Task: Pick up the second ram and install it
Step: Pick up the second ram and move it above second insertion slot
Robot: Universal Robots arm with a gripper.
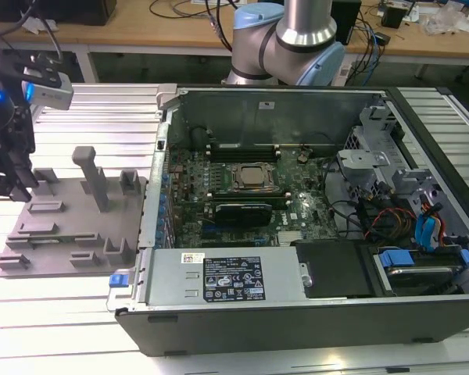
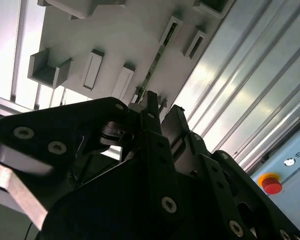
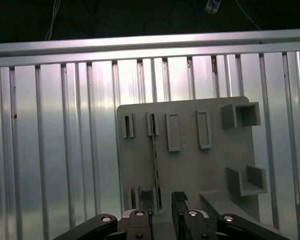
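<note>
Ram stood on edge in grey tray on table; jaws apart, well above it, unclamped.

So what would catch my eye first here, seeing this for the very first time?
Probably the open computer case on the exterior view's right, its green motherboard laid bare. On the exterior view's left lies a grey holder tray; in the first wrist view the robot's black hand hangs open over it, lined up with a thin ram stick standing on edge in a slot.
</note>
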